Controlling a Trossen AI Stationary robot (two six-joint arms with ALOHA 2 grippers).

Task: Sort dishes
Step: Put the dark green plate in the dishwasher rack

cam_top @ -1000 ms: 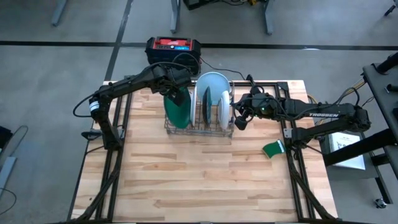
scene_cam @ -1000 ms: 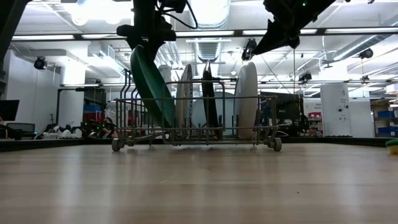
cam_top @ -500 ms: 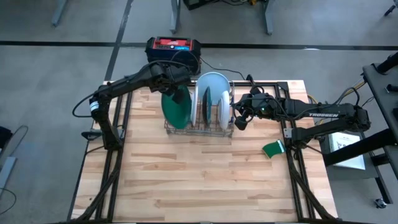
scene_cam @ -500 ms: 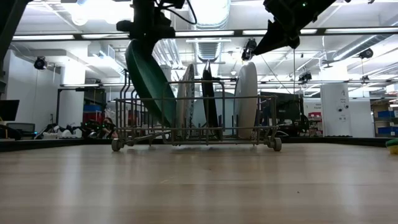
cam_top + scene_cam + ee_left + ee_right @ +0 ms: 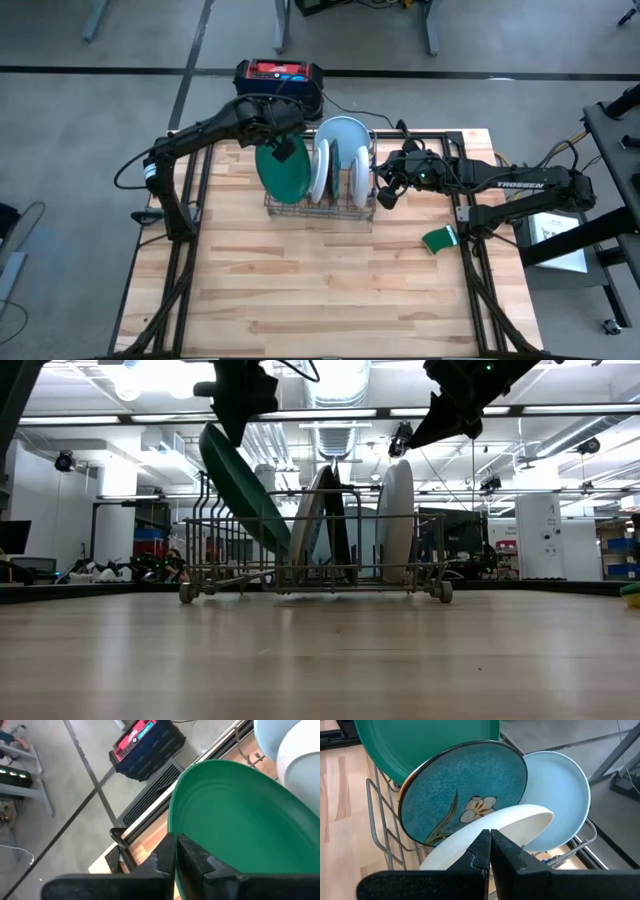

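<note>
Teal flower-motif plate (image 5: 462,795) shows best in the right wrist view, racked between green plate (image 5: 282,172), clamped by left gripper (image 5: 281,146), and white plate (image 5: 485,832); right gripper (image 5: 385,192) clenched empty

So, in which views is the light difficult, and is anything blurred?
Low view: bright ceiling lights backlight the wire rack and dark green plate, leaving them nearly silhouettes. High view: even light. Right wrist view: the teal plate is sharp; the near fingers look soft.
</note>
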